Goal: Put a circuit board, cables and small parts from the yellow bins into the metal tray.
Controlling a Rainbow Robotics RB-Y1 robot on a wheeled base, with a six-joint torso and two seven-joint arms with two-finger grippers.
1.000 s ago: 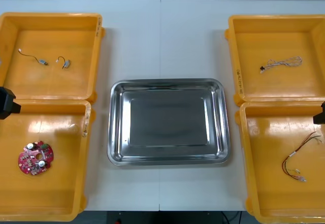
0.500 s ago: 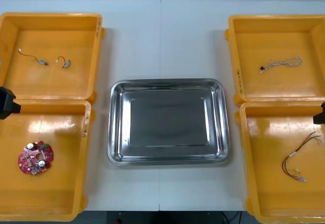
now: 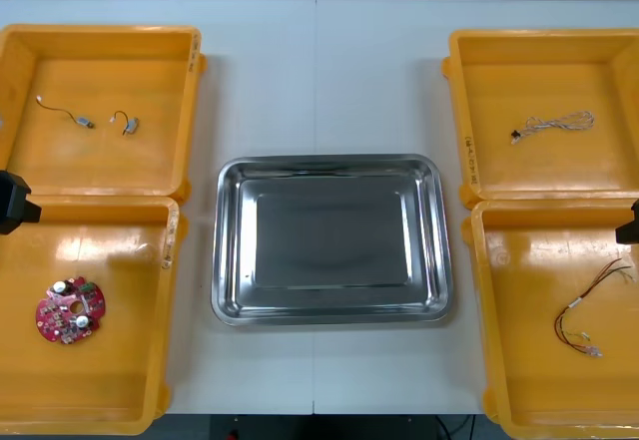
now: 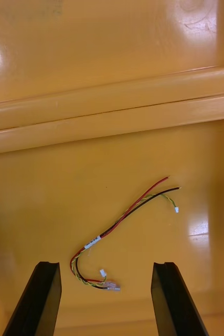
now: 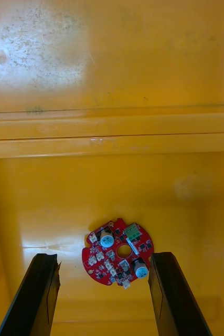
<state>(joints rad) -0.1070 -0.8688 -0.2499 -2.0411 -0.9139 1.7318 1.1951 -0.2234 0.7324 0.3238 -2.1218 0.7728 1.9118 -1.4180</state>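
A round red circuit board (image 3: pixel 69 310) lies in the near left yellow bin (image 3: pixel 120 400). In the left wrist view the board (image 5: pixel 118 252) sits between and just beyond my open left gripper (image 5: pixel 102 294). The left arm shows at the table's left edge (image 3: pixel 12 201). A red and yellow cable (image 3: pixel 589 312) lies in the near right bin (image 3: pixel 489 320); it (image 4: pixel 123 231) lies beyond my open right gripper (image 4: pixel 105 296). The right arm (image 3: pixel 629 225) is at the right edge. The shiny metal tray (image 3: pixel 232 305) stands between the bins.
The far left bin (image 3: pixel 185 61) holds two small metal parts (image 3: pixel 78 116) with wire tails. The far right bin (image 3: pixel 459 91) holds a twisted white cable (image 3: pixel 554 123). White table shows around the tray.
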